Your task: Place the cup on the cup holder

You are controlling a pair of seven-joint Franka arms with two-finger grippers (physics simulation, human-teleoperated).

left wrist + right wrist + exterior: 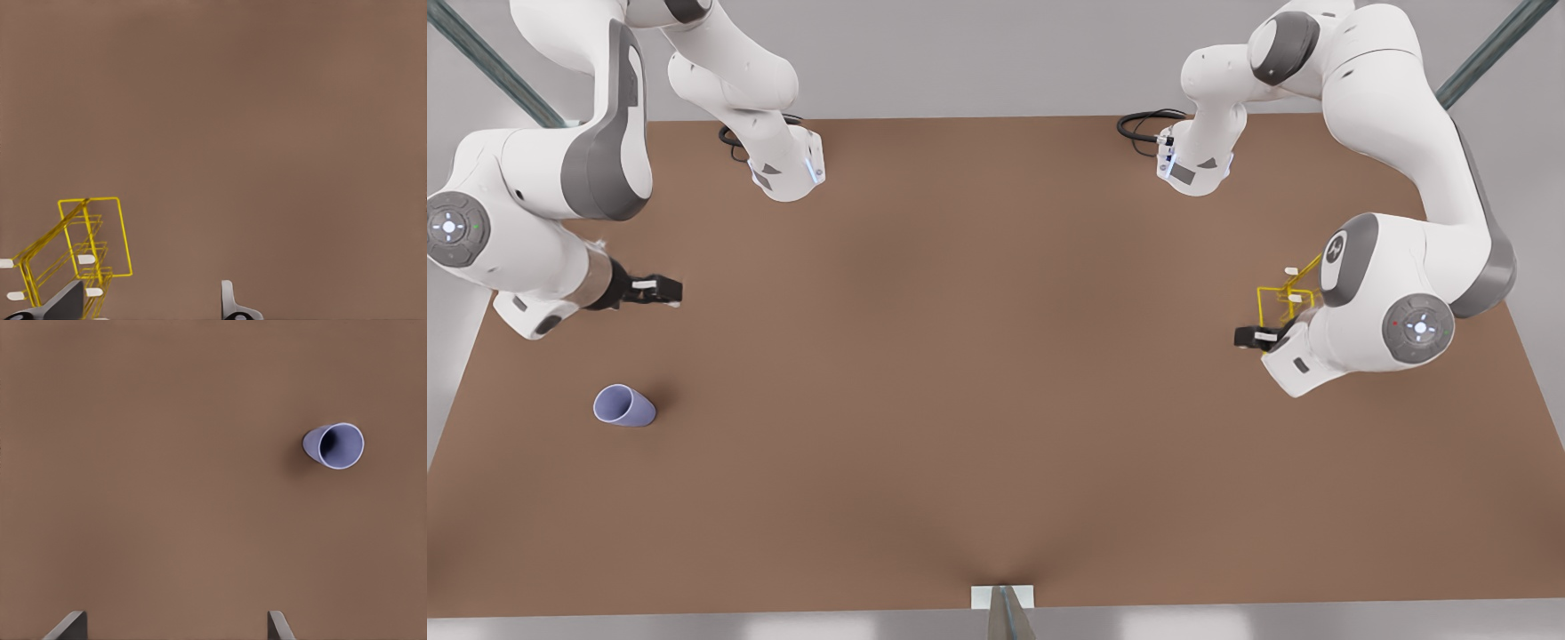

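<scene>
Brown table point(996, 356); cup point(624, 406) upright; grey wall point(978, 53) behind.

No readable text, no labels, no brands, no numbers on anything in view

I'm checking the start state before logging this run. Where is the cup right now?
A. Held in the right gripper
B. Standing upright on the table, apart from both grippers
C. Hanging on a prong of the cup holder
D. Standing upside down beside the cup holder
B: the cup stands upright on the bare table, apart from the open right gripper and far from the cup holder by the open left gripper.
</scene>
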